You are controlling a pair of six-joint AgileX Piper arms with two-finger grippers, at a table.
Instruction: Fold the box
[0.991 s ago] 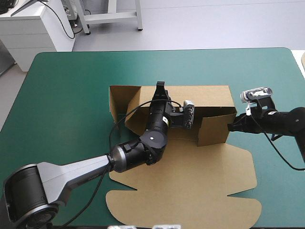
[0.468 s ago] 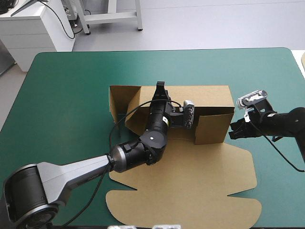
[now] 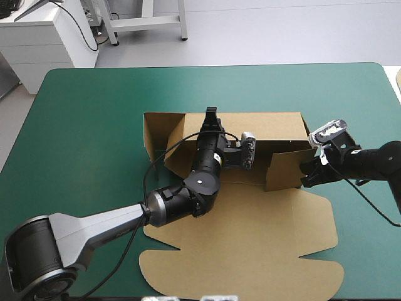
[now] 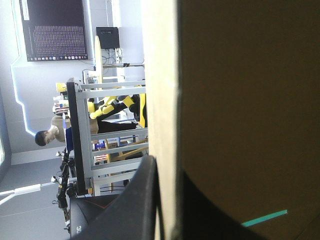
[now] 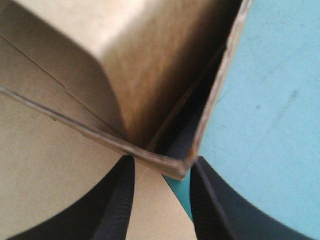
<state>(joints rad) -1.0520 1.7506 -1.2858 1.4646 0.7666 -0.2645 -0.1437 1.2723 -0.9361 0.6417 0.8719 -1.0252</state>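
The brown box (image 3: pixel 250 251) lies on the teal-green table (image 3: pixel 94 125), its back wall (image 3: pixel 269 122) raised and its wide lid panel flat toward the near edge. My left gripper (image 3: pixel 211 115) reaches over the box floor and is shut on the back wall's top edge. In the left wrist view the board (image 4: pixel 240 100) stands edge-on between the black fingers (image 4: pixel 145 200) of that gripper (image 4: pixel 167 167). My right gripper (image 3: pixel 305 177) sits at the box's right end by the short side wall (image 3: pixel 282 169). In the right wrist view this gripper (image 5: pixel 164 162) is open, a corner of the box (image 5: pixel 175 167) between its fingertips.
Bare teal-green cover (image 5: pixel 270 100) lies to the right of the box corner and around the box on all sides. White furniture (image 3: pixel 37 37) stands beyond the table's far left corner.
The right gripper has shifted slightly toward the near edge, tilting. The box's right side wall has swung outward to the right. The left arm has not moved.
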